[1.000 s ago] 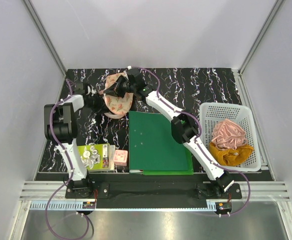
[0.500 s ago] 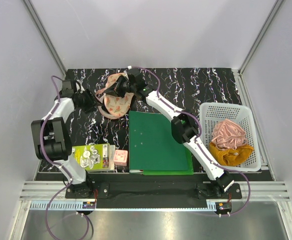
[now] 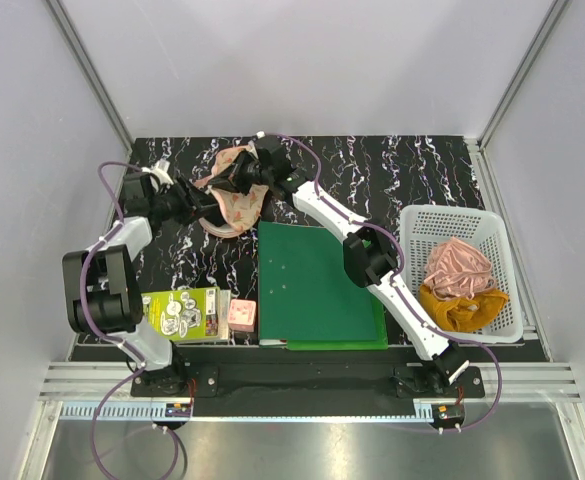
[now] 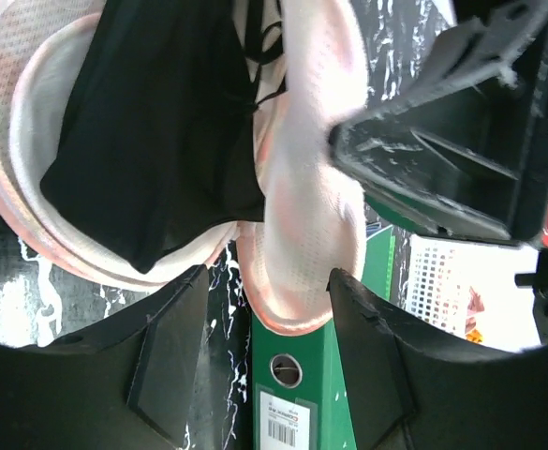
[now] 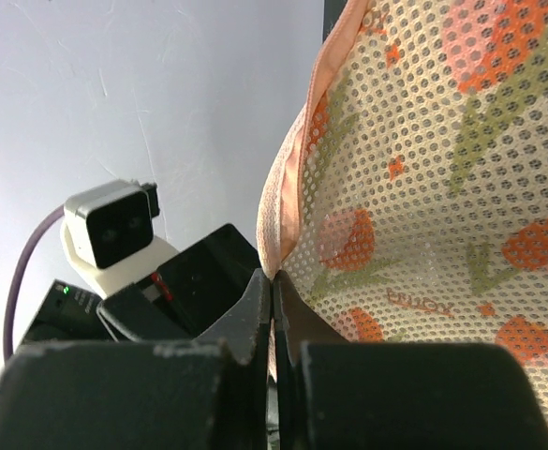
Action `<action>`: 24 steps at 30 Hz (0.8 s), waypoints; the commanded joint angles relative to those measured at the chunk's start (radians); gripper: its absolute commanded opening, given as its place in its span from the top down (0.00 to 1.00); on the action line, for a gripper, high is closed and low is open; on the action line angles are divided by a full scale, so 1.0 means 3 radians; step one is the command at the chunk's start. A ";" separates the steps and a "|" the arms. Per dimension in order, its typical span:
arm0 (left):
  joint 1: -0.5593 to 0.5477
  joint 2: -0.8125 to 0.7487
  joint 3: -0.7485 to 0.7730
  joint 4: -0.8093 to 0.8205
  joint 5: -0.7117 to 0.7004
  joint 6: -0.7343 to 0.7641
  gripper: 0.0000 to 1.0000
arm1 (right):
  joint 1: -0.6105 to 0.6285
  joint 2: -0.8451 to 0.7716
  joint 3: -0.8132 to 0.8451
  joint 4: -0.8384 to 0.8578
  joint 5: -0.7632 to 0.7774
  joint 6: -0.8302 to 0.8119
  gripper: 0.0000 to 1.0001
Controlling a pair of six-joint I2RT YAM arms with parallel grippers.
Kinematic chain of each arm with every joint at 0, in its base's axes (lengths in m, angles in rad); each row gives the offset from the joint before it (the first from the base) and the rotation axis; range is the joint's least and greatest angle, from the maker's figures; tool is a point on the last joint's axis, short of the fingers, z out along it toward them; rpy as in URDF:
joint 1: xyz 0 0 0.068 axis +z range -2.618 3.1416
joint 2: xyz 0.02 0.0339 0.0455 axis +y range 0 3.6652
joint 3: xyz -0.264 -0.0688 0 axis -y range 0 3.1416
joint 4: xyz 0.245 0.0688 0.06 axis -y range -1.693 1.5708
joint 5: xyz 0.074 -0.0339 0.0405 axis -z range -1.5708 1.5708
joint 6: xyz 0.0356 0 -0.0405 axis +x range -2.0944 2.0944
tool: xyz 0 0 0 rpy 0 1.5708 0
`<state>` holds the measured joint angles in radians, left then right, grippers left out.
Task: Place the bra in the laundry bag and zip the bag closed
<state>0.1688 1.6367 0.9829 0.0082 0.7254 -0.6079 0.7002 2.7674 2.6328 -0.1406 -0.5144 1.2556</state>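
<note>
Up at 11 o'clock from the middle of the desk, the laundry bag lies open, an arm on either side of it. The right tool is clamped on the bag's peach rim. Its jaws are pressed flat together on the edge, and in its own camera the watermelon-print mesh rises toward 1 o'clock from the pinch.

The left tool reaches in from 9 o'clock with its jaws apart, gripping nothing. The bag's pale mesh flap hangs down between the two fingers, with a strip of dark desk showing between the flap and the left-hand one.

The bra — black and bunched — lies inside the bag's pale cup, at 11 o'clock from the left tool in the wrist view. It is clear of both fingers, its thin straps looping up near 12.

A green binder lies just beside the bag at 5 o'clock. Well apart at 4 o'clock, the white basket holds a pink cloth and a mustard cloth.
</note>
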 commanded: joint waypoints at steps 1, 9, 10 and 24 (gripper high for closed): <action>0.0030 -0.0388 -0.0187 0.0423 0.0012 -0.0009 0.41 | -0.0007 0.0020 0.0070 0.0162 0.0038 0.0084 1.00; -0.0005 -0.0313 -0.0076 0.0183 -0.0163 0.0134 0.30 | -0.0007 0.0081 0.0147 0.0167 0.0053 0.0171 1.00; -0.0015 -0.0236 0.0021 0.0051 -0.0183 0.0185 0.30 | -0.0007 0.0076 0.0152 0.0172 0.0043 0.0176 1.00; 0.0025 0.0705 0.1080 -0.0769 -0.0382 0.0666 0.97 | -0.0038 0.0026 0.0111 0.0167 0.0033 0.0258 0.92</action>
<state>0.1661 1.8130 1.2110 -0.1871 0.6750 -0.4637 0.6998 2.7960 2.6331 -0.1265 -0.5053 1.3228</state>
